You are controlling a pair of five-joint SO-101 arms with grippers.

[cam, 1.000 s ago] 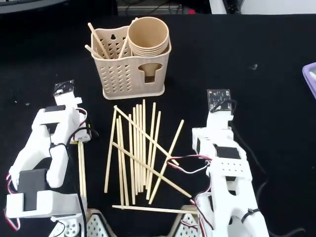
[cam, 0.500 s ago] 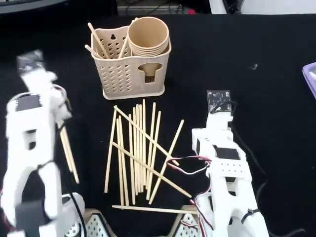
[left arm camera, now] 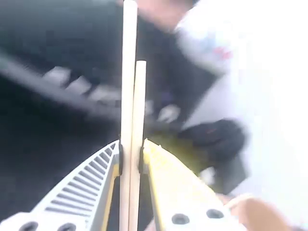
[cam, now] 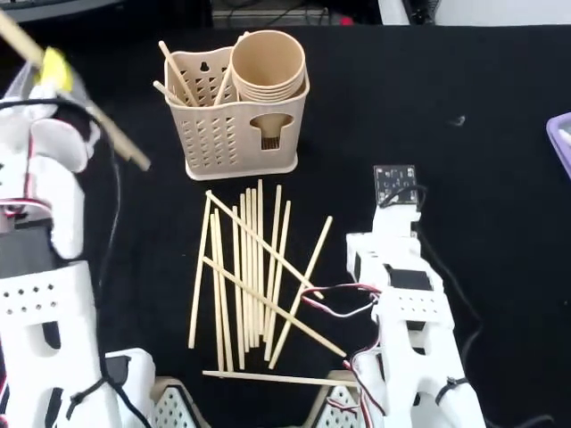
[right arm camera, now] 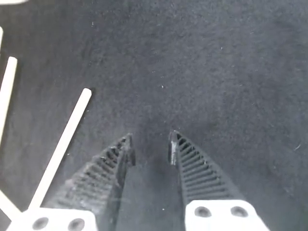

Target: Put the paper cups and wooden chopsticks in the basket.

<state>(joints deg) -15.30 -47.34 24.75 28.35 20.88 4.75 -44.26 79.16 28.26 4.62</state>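
Note:
A beige basket (cam: pixel 217 143) stands at the back of the black table, with a stack of paper cups (cam: pixel 268 67) in its right compartment and a few wooden chopsticks (cam: pixel 177 76) in its left one. Several loose chopsticks (cam: pixel 252 267) lie in front of it. My left gripper (cam: pixel 52 69) is raised at the far left, shut on two chopsticks (left arm camera: pixel 130 144) that slant from the top left corner toward the basket (cam: pixel 116 138). My right gripper (right arm camera: pixel 150 147) hovers open just over the cloth, with one chopstick (right arm camera: pixel 62 144) lying beside it.
A purple container edge (cam: pixel 560 134) shows at the right border. The right arm (cam: pixel 401 294) rests right of the chopstick pile. One chopstick (cam: pixel 277 378) lies crosswise near the front edge between the two arm bases.
The left arm has lifted two chopsticks off the table beside the pile and swung up toward the far left. The right arm has kept still.

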